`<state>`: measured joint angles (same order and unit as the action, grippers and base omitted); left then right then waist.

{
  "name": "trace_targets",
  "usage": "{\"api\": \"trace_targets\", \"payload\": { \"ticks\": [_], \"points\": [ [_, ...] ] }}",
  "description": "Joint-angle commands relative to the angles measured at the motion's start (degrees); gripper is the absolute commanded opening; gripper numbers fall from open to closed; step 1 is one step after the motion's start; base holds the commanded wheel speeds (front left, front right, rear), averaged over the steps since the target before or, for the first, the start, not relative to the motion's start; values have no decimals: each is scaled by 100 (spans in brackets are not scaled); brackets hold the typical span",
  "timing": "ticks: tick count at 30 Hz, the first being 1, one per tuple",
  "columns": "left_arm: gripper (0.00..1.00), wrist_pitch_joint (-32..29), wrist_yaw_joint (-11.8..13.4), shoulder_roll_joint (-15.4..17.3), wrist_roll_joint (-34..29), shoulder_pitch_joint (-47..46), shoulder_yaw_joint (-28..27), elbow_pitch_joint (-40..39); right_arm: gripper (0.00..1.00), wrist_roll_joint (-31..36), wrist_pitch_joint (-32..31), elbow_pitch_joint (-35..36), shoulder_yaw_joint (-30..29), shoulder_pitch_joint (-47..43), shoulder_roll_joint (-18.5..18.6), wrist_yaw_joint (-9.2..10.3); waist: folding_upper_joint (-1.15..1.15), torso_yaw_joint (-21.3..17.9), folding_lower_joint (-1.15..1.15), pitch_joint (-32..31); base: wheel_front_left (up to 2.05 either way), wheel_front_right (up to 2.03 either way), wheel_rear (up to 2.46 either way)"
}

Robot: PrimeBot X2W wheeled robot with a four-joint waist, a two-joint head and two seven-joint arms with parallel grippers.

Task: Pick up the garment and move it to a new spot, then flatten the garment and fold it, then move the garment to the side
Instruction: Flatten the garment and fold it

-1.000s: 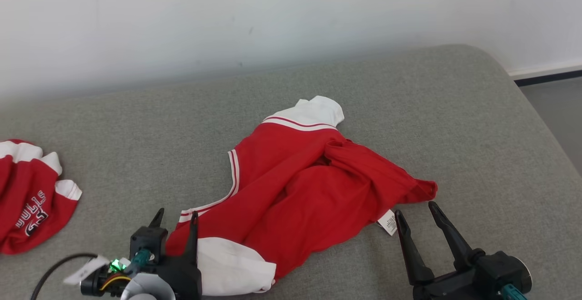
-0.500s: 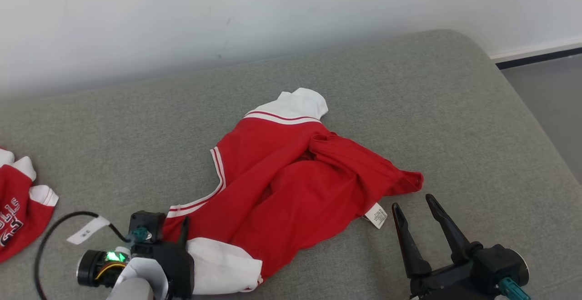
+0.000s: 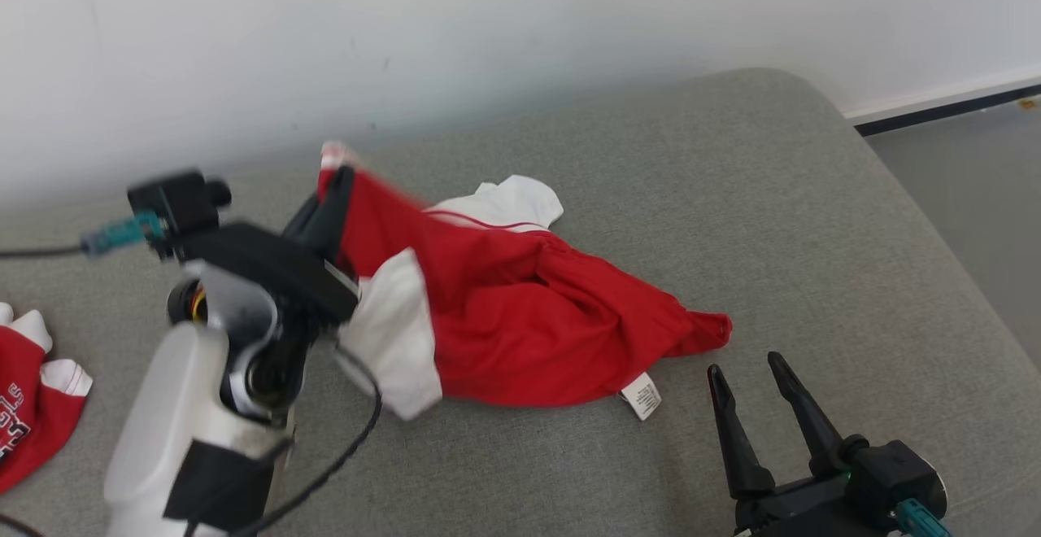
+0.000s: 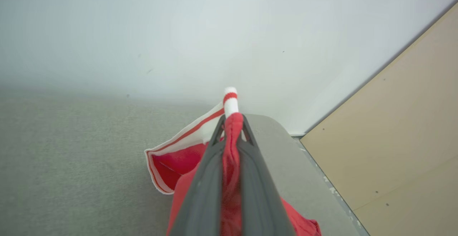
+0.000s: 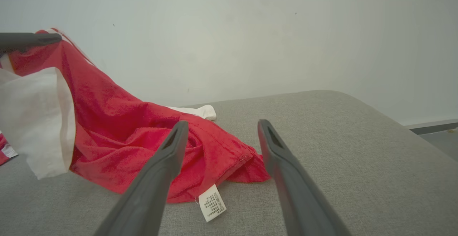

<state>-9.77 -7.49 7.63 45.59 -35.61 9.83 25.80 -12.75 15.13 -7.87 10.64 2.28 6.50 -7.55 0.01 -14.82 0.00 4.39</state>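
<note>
The garment [image 3: 520,317] is a red top with white sleeves and white-striped trim, lying partly on the grey cushion. My left gripper [image 3: 337,183] is shut on its striped edge and holds that edge lifted above the cushion, so a white sleeve hangs down beside my forearm. In the left wrist view the red cloth [image 4: 232,146] is pinched between the fingers, with the striped trim sticking out past the tips. My right gripper [image 3: 744,378] stands open at the lower right, just short of the garment's hem and its white label [image 3: 642,397]. The right wrist view has the garment [image 5: 118,128] ahead and to the left of the open fingers.
A second red and white garment [image 3: 32,407] with lettering lies at the cushion's left edge. The grey cushion [image 3: 813,220] ends at a rounded right corner, with grey floor [image 3: 968,163] beyond. A white wall runs along the back. A black cable trails from my left wrist.
My left gripper shut on the garment's near edge and rose up and back with it, lifting part of the cloth off the cushion. The right gripper stayed open in place. The camera shifted slightly.
</note>
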Motion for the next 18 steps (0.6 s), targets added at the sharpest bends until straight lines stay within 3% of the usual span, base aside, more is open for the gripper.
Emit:
{"api": "trace_targets", "payload": {
  "ticks": [1,4,9,18],
  "points": [
    [0,-135,3,-89,230,-161,-51,-172,100,-7,4,-12,5,-49,-21,13,-1,-33,0,-82,0,0,0],
    [0,-482,128,-262,730,-567,-168,-542,100,-6,5,-18,59,-57,-54,13,-1,-94,0,-162,0,0,0],
    [0,-670,696,-466,1495,-1441,-39,-835,100,-29,5,-54,130,-33,-105,13,-1,-277,0,-265,0,0,0],
    [0,701,1493,-477,3106,-3129,1138,80,100,-116,4,-177,280,-47,-190,13,-1,-874,0,-374,0,0,0]
  ]
}}
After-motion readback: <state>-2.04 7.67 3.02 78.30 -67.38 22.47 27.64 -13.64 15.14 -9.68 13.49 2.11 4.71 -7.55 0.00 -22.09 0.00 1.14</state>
